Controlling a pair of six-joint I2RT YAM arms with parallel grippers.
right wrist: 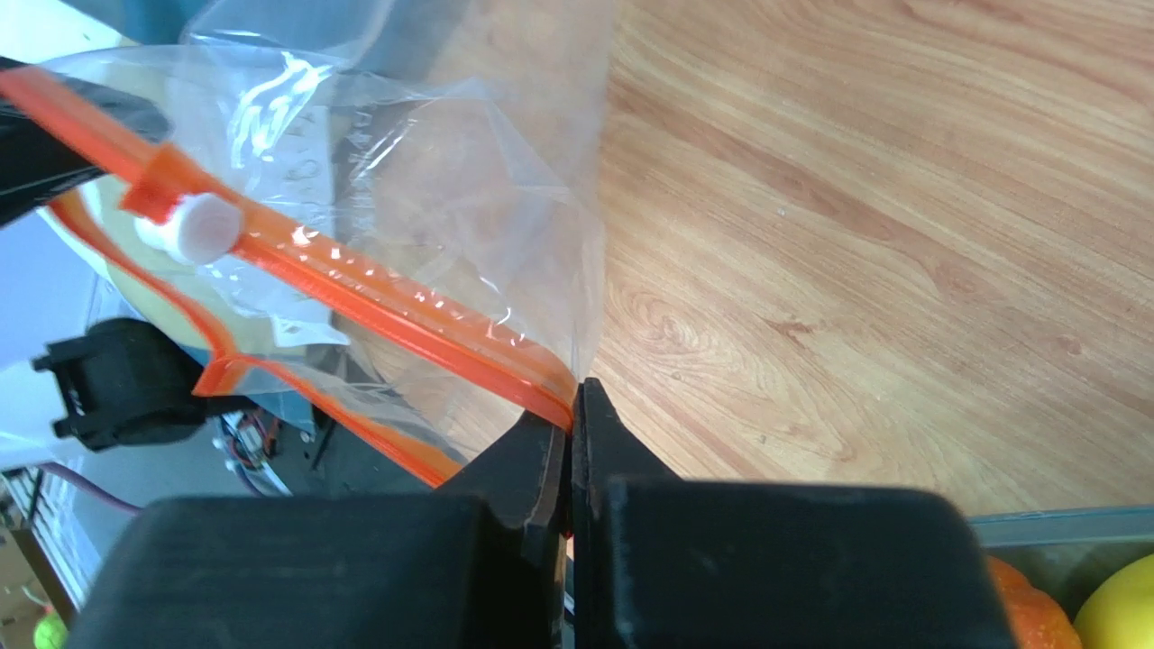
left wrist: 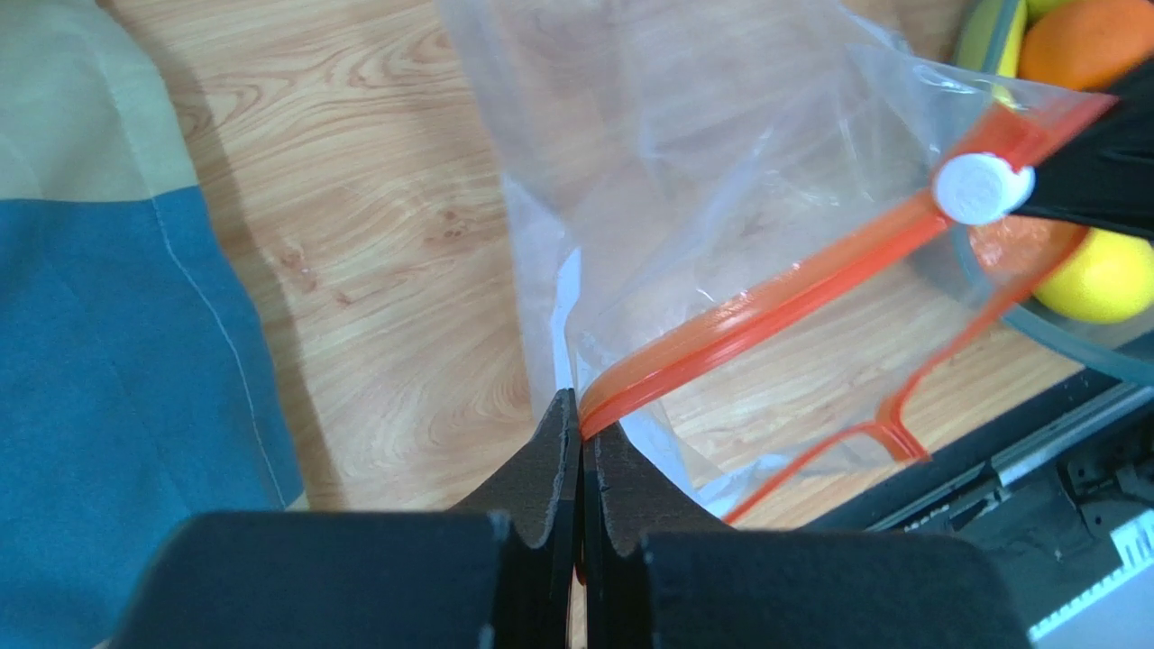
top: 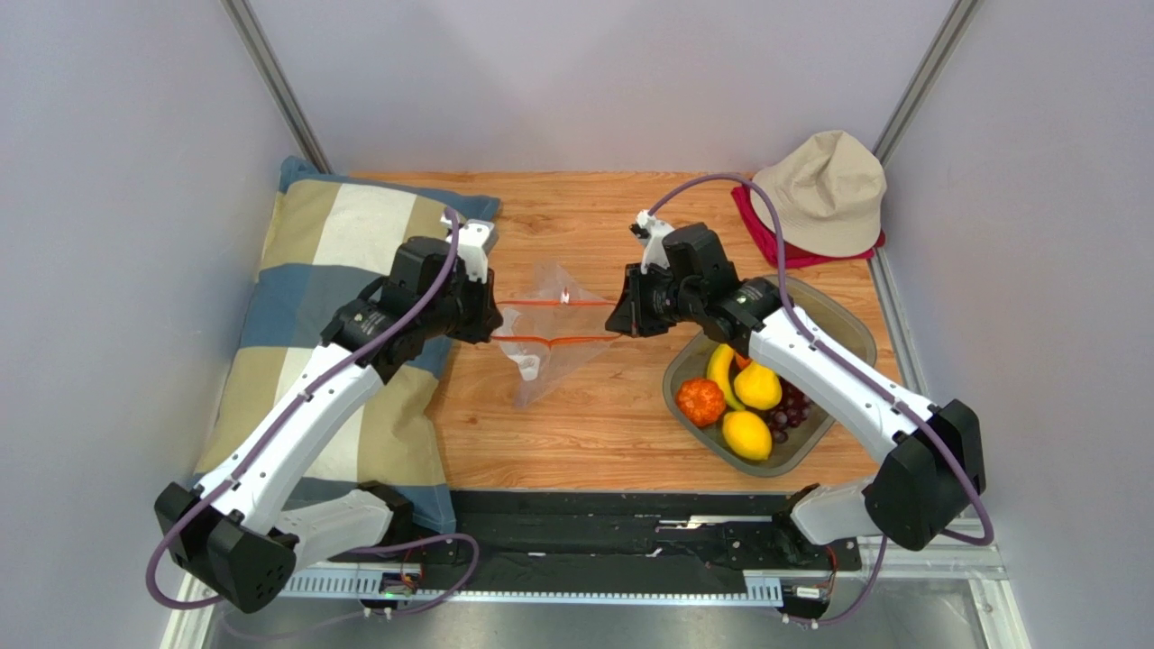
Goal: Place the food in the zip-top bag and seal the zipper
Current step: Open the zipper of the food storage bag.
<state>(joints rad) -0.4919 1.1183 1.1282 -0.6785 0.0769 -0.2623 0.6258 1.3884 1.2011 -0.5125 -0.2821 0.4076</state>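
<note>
the left claw [top: 496,308] is pinched tight on one end of the zipper [top: 556,306], its jaws flat on the orange strip with no gap showing in its wrist view. the right claw [top: 618,318] is clamped the same way on the other end. the strip runs taut between them, and the bag [top: 542,354] hangs from it over the middle of the table [top: 596,446], its clear body drooping toward the near edge; whether its lowest corner touches the wood i cannot tell. the white slider [left wrist: 982,187] sits on the strip between the two claws. a second orange lip sags below the taut one, so the mouth stands partly open. the fruits lie in the grey tray [top: 833,318] to the right, partly under the right arm: pumpkin [top: 700,402], banana [top: 722,372], pear [top: 756,387], lemon [top: 746,434], grapes [top: 791,406]. a checked pillow [top: 312,311] lies along the left side, and a hat [top: 820,189] sits at the far right corner.
</note>
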